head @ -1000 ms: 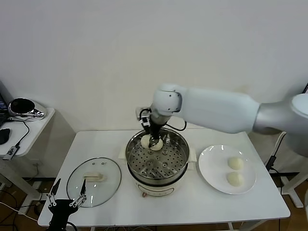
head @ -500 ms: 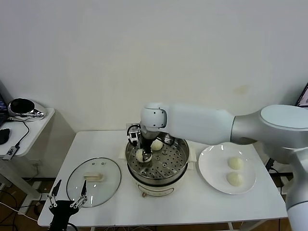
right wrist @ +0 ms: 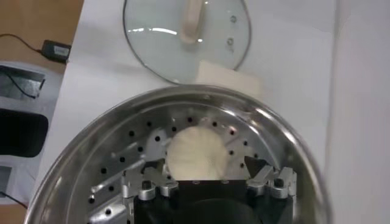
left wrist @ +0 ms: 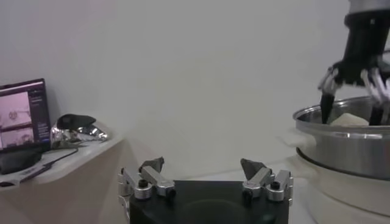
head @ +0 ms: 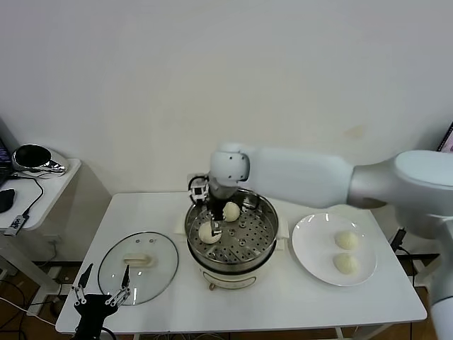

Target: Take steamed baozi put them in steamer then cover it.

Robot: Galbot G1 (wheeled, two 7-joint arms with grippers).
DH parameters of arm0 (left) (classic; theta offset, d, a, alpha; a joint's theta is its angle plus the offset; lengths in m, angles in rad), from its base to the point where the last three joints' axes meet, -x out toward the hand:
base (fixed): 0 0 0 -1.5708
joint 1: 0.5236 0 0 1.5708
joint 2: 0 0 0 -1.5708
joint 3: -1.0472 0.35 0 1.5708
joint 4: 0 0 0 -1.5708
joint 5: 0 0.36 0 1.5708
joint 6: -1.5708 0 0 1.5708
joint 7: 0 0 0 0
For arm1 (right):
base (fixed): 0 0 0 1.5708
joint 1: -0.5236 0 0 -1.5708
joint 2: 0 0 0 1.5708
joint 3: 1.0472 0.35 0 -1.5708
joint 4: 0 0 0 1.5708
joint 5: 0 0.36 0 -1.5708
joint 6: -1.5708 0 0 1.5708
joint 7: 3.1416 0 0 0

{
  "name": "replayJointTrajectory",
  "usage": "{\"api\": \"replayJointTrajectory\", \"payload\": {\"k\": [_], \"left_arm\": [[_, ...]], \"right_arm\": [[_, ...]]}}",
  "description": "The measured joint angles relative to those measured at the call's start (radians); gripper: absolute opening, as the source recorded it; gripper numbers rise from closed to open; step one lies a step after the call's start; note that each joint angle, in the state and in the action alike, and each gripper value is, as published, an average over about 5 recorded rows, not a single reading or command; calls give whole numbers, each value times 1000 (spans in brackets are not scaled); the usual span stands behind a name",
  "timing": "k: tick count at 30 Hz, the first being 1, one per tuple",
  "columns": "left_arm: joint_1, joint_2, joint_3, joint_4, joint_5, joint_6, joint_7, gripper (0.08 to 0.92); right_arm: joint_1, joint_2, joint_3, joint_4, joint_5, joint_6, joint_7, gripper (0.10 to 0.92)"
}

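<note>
The steamer [head: 263,243] stands mid-table with two baozi on its perforated tray: one at the front left [head: 209,232] and one at the back [head: 231,211]. My right gripper [head: 211,217] hangs just above the front-left baozi [right wrist: 198,151], jaws open on either side of it and not gripping it. Two more baozi [head: 346,240] [head: 345,263] lie on the white plate [head: 310,249] to the right. The glass cover [head: 138,258] lies flat on the table left of the steamer and also shows in the right wrist view [right wrist: 189,36]. My left gripper [head: 99,292] is open and empty at the table's front left corner.
A side table [head: 49,185] with a dark object and cables stands to the far left. In the left wrist view the steamer's wall [left wrist: 341,143] rises at the side, with the right gripper [left wrist: 353,91] above it.
My right gripper carried a baozi from the steamer's back to its front left, set it on the tray and opened. The left arm has not moved.
</note>
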Motion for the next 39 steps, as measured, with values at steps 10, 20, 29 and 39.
{"api": "replayJointTrajectory", "payload": {"k": [10,20,29,39], "left_arm": [[-12,16,15,-2,3,0,2,823],[-4,9,18,3,16,1,3,823],[10,-4,17,10,30,1,2,823],[27,-13,12,9,40,0,2,823]], "right_arm": [[123,-325,-66,171,-139,114,-140,823],[32,-633,-25,252,-378,283,-221,823],[-267,-771,198,243,-554,397,-239,823],[-599,-791,464,161,-706,486,-220,823]]}}
